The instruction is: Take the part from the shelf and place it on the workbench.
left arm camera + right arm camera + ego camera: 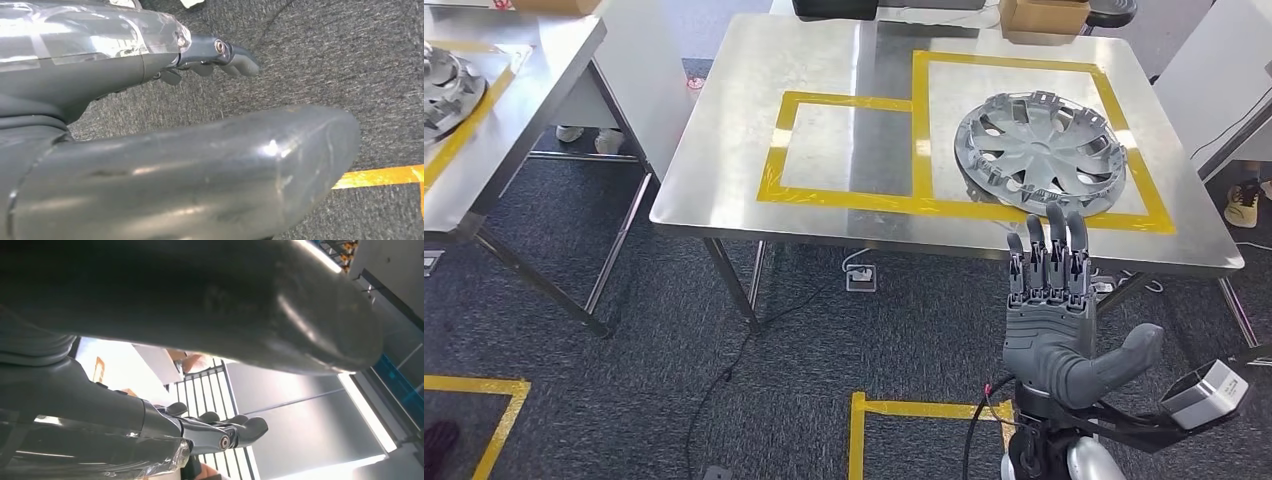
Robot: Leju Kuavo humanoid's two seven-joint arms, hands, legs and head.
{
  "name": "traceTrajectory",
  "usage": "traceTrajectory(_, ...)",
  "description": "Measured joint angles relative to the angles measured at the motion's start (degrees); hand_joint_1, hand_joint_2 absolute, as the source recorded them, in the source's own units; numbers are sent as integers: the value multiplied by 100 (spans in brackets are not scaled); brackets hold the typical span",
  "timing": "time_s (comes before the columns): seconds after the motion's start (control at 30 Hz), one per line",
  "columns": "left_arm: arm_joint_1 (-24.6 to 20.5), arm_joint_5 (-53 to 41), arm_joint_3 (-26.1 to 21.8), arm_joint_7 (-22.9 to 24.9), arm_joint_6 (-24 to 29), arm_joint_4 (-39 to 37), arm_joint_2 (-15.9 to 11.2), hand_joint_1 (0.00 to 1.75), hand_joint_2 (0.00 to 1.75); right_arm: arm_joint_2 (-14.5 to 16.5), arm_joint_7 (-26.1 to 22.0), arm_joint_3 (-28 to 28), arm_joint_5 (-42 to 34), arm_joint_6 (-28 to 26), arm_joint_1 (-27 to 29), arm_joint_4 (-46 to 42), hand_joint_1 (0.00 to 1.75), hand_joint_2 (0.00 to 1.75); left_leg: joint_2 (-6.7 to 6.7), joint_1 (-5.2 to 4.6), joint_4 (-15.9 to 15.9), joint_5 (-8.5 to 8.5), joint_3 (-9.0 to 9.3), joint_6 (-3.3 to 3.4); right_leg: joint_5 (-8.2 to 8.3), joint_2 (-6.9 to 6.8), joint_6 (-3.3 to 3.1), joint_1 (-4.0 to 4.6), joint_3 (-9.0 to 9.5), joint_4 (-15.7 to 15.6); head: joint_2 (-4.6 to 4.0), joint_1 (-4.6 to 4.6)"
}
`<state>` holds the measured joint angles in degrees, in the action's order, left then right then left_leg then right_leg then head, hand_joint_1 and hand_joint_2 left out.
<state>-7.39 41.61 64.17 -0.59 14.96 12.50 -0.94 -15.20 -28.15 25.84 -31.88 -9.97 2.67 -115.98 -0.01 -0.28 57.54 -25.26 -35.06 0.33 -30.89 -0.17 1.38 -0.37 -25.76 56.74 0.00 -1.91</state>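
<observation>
Steel-topped and taped in yellow, a second counter (519,60) at the far left carries another hubcap (444,85), cut off by the frame edge. Moving right, the main counter (724,190) shows a small yellow-taped rectangle (839,145) with nothing in it, then a larger taped square where the grey plastic hubcap (1041,150) lies flat with its ribbed inner side up, its near rim on the tape line. Just below that counter edge the right hand (1064,320) is raised, palm toward me, fingers straight and together, thumb out to the side, holding nothing. In its wrist view the left hand (215,55) hangs over the carpet with fingers loosely curled and nothing in them.

The placing step looks done: the part sits on the counter and the right hand is apart from it. What remains, I judge, is drawing that arm clear without catching the counter edge or nudging the rim.
</observation>
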Motion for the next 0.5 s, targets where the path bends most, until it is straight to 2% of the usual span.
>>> traceTrajectory(0.03, 0, -9, 0, -1, 0, 0, -2, 0, 0, 1, -8, 2, -5, -25, 6, 7, 0, 0, 10, 1, -6, 54, -30, -37, -24, 8, -25, 17, 59, -146, 0, -1)
traceTrajectory(0.07, 5, -22, 0, -1, 1, -1, -5, 0, 0, 1, -18, 3, -16, -53, 19, 17, 0, 0, 16, 4, -15, 110, -54, -74, -8, 10, -54, 24, 43, -199, 0, 3)
traceTrajectory(0.1, 8, -36, 0, -1, 2, -1, -9, 0, 0, 1, -29, 6, -30, -78, 31, 29, 0, 0, 20, 10, -7, 100, -89, -111, 28, 2, -82, 22, 13, -224, 0, 4)
traceTrajectory(0.13, 10, -50, 0, -1, 5, -2, -13, 0, 0, 1, -42, 8, -45, -101, 45, 43, 0, 0, 21, 15, 59, -2, -134, -145, 70, -8, -119, 15, -22, -249, 0, 19)
traceTrajectory(0.17, 12, -64, 0, -1, 10, -2, -17, 0, 0, 0, -54, 9, -57, -120, 59, 54, 0, 0, 19, 22, 228, -201, -197, -173, 114, -22, -158, 6, -67, -269, 0, 43)
traceTrajectory(0.23, 10, -82, 0, -1, 36, -2, -28, 0, 0, -3, -72, 10, -70, -150, 89, 72, 0, 0, 12, 49, 876, -765, -367, -216, 184, -42, -206, 6, -184, -237, 0, 104)
traceTrajectory(0.27, 10, -86, 0, 2, 52, -2, -36, 0, 0, -4, -78, 11, -83, -161, 102, 80, 0, 0, 8, 58, 1241, -962, -433, -229, 215, -53, -215, 12, -257, -198, 0, 123)
traceTrajectory(0.3, 9, -87, 0, 7, 67, -2, -45, 0, 0, -5, -85, 11, -98, -172, 111, 92, 0, 0, 6, 61, 1510, -1029, -452, -235, 246, -61, -216, 18, -338, -153, 0, 141)
traceTrajectory(0.33, 9, -87, 0, 15, 77, -2, -56, 0, 0, -5, -94, 11, -118, -180, 117, 106, 0, 0, 5, 62, 1613, -961, -396, -234, 275, -65, -215, 23, -428, -99, 0, 162)
traceTrajectory(0.37, 9, -87, 0, 26, 80, -2, -71, 0, 0, -5, -110, 11, -140, -183, 120, 121, 0, 0, 3, 62, 1528, -806, -250, -224, 303, -67, -207, 28, -521, -42, 0, 187)
traceTrajectory(0.4, 6, -87, 0, 39, 80, -2, -87, 0, 0, -5, -132, 12, -154, -185, 121, 136, 0, 0, -3, 61, 1273, -645, -21, -203, 328, -65, -196, 32, -608, 16, 0, 210)
traceTrajectory(0.43, 0, -87, 0, 52, 80, -2, -107, 0, 0, -4, -161, 13, -165, -184, 122, 146, 0, 0, -15, 57, 919, -586, 239, -171, 351, -62, -180, 38, -685, 69, 0, 228)
traceTrajectory(0.47, -7, -87, 0, 63, 80, -2, -125, 0, 0, -4, -191, 13, -171, -184, 121, 152, 0, 0, -26, 50, 558, -596, 485, -139, 373, -59, -157, 44, -740, 112, 0, 234)
traceTrajectory(0.5, -15, -87, 0, 68, 80, -1, -139, 0, 0, -4, -224, 13, -172, -185, 121, 155, 0, 0, -36, 38, 288, -649, 647, -112, 404, -58, -130, 48, -776, 139, 0, 232)
